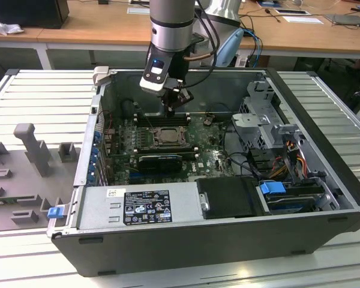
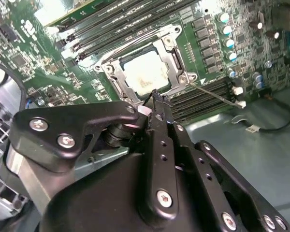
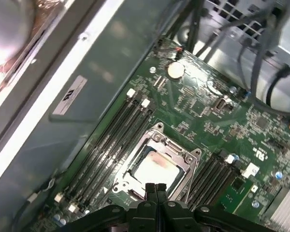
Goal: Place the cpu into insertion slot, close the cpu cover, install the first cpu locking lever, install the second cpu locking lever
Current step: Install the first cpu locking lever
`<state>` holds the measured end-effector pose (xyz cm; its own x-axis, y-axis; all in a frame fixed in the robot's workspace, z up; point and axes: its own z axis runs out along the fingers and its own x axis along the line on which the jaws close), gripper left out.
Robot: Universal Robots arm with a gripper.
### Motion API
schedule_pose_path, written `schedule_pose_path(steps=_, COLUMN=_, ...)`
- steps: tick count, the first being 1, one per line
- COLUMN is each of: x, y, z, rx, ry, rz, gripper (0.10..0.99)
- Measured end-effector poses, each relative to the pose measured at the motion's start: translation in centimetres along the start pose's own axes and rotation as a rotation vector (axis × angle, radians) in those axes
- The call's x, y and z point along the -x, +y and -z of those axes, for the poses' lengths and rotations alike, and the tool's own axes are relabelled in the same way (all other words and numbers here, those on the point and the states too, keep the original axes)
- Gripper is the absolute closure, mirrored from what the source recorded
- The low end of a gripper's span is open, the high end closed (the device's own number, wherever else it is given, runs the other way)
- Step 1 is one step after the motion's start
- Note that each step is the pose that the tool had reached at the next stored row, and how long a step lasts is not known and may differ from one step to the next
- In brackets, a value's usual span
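My claw (image 3: 154,187) is shut, its black metal fingertips pressed together with nothing between them. It hangs just over the near edge of the insertion slot (image 1: 151,138), not touching it as far as I can tell; the second wrist view (image 2: 157,99) shows the same.

The cpu (image 3: 153,168) sits flat in the slot, a square with a dull silvery top and a faint smudge on it. The cpu cover (image 3: 186,162), a thin stamped steel frame, is down around it, with the chip showing through the window (image 2: 146,72).

A thin bright wire lever (image 2: 212,93) runs from one slot corner out across the memory slots (image 2: 203,99). A second wire lever (image 2: 135,41) lies along the opposite side of the slot.

The memory slots are long, narrow and black, flanking the slot on both sides. The circuit board (image 3: 208,121) is green and matte, and a round shiny coin battery (image 3: 175,71) sits well apart from the slot.
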<state>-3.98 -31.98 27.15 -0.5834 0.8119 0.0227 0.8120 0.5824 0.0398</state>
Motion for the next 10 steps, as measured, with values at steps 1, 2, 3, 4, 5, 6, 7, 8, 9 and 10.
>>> schedule_pose_path(steps=1, x=0.0, y=0.0, z=-0.01, rx=-0.001, ry=0.0006, rz=0.022, gripper=0.98)
schedule_pose_path(steps=2, x=0.0, y=0.0, z=-0.03, rx=-0.001, ry=0.0014, rz=0.041, gripper=0.98)
schedule_pose_path(steps=3, x=0.0, y=0.0, z=-0.04, rx=-0.002, ry=0.0022, rz=0.06, gripper=0.98)
schedule_pose_path(steps=4, x=0.0, y=0.0, z=-0.06, rx=-0.002, ry=0.0031, rz=0.078, gripper=0.98)
schedule_pose_path(steps=5, x=0.01, y=0.01, z=-0.06, rx=-0.003, ry=0.0039, rz=0.095, gripper=0.98)
schedule_pose_path(steps=6, x=0.0, y=0.0, z=-0.06, rx=-0.004, ry=0.0047, rz=0.114, gripper=0.98)
schedule_pose_path(steps=7, x=0.0, y=0.0, z=-0.06, rx=-0.004, ry=0.0052, rz=0.129, gripper=0.98)
schedule_pose_path(steps=8, x=0.0, y=0.0, z=-0.06, rx=-0.004, ry=0.006, rz=0.148, gripper=0.98)
schedule_pose_path(steps=9, x=0.01, y=0.0, z=-0.06, rx=-0.005, ry=0.0065, rz=0.161, gripper=0.98)
schedule_pose_path(steps=10, x=0.0, y=0.0, z=-0.07, rx=-0.005, ry=0.0073, rz=0.179, gripper=0.98)
